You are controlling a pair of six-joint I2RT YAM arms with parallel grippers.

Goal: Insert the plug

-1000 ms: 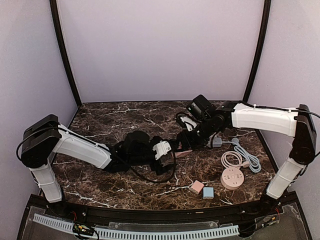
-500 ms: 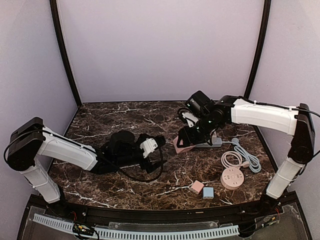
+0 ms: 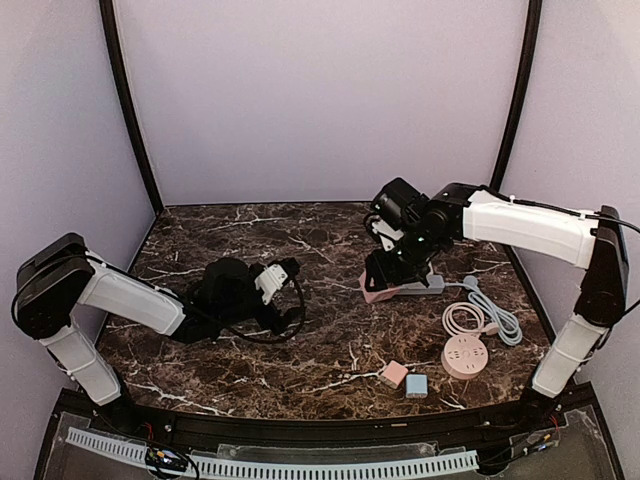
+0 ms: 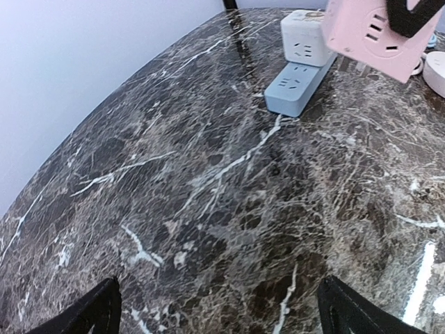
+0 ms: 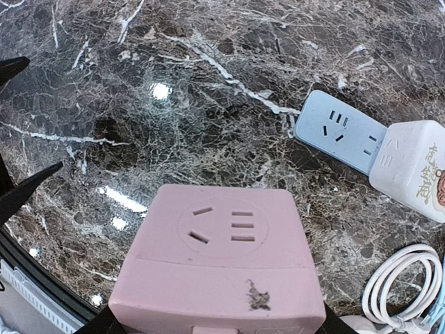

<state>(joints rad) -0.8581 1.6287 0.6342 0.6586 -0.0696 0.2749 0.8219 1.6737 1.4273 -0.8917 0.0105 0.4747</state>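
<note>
My right gripper (image 3: 387, 278) is shut on the plug, a pink cube adapter (image 3: 374, 292) with socket holes on its face (image 5: 222, 229). It hangs just left of the light blue power strip (image 3: 423, 286), a little above the marble. A white cube adapter (image 5: 415, 170) sits plugged into the strip's far end, and the strip's near socket (image 5: 335, 127) is bare. The right gripper's jaws (image 5: 219, 321) press the pink cube's two sides. My left gripper (image 3: 284, 270) is open and holds nothing, low over the table's left middle. From its wrist view (image 4: 219, 316) the pink cube (image 4: 372, 35) and the strip (image 4: 297, 87) show far off.
A round pink socket (image 3: 464, 355) with a coiled white cord (image 3: 462, 320) lies front right, beside a pale blue cable (image 3: 497, 312). A small pink cube (image 3: 393, 374) and a small blue cube (image 3: 416, 385) sit near the front edge. Lilac walls enclose the marble table (image 3: 200, 240).
The left arm has drawn back to the left, away from the pink cube. The right gripper has carried the pink cube rightward to the blue strip's left end.
</note>
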